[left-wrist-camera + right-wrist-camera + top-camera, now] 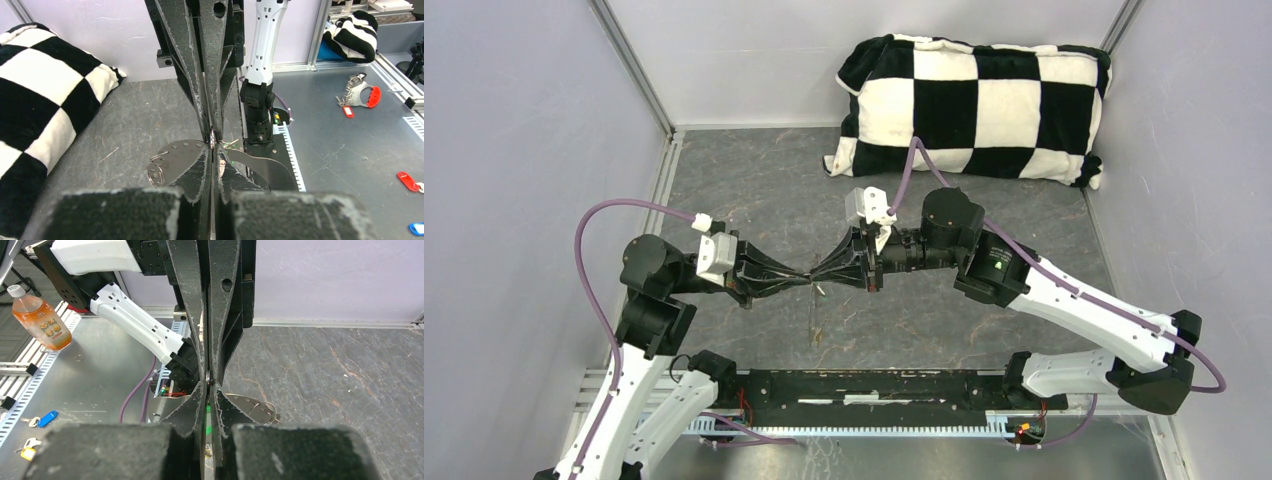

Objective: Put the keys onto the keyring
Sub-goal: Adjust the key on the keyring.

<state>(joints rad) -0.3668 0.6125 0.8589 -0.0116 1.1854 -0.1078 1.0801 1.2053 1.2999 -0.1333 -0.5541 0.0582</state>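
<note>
You have both grippers nose to nose, tips touching above the table (744,190).

Left gripper (801,283): clenched. Its fingers (197,170) lie flat together, with no gap in its wrist view.

Right gripper (820,279): clenched too, as far as you can see. Only a hairline slit shows between its fingers in its own wrist view.

A metal bit (212,136) sits right where the four tips meet. You can't tell which gripper has it, or which key it belongs to.

Green key (229,145): only a sliver shows, just off the joined tips on the left gripper's right side. Some green also shows down inside the right gripper's slit. It is too small to say how it is held.

Keyring (815,322): a thin wire loop below the joined tips. In the left wrist view it sits low and to the left of the tips. In the right wrist view it sits low and to the right. In both wrist views it looks apart from the fingers. In the top view the wire is too thin to tell whether it touches them, and you can't tell if it lies flat.

Pillow (969,100): well beyond the right gripper, on the far side, apart from both arms.

Bottle (37,320): far off past the left arm in the right wrist view.
</note>
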